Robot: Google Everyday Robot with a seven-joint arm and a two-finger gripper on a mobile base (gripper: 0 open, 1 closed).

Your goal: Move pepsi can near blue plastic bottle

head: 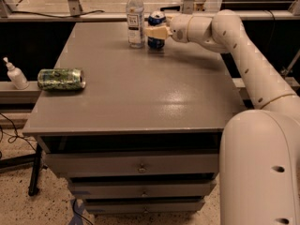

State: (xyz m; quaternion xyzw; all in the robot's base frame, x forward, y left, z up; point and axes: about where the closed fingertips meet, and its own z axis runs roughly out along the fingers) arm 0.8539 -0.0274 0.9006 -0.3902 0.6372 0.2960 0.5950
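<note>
Grey cabinet top (140, 93) with drawers below fills the view, and a dark gap and rails run behind its far edge. Toward the far side stands the water bottle (135, 18), upright, and the pepsi can (156, 18) is just to its right, very close but seemingly not touching. The gripper (153, 32) reaches in from the right and is opening around the can's middle, one pale finger lying over the front of it. A green can (61, 78) lies on its side at the left edge, well apart, and a small pump bottle (13, 73) stands on a ledge beyond it. The risk now is the bottle: a finger opening leftward or a sideways pull-out could knock it over, or drag the can and tip it.
</note>
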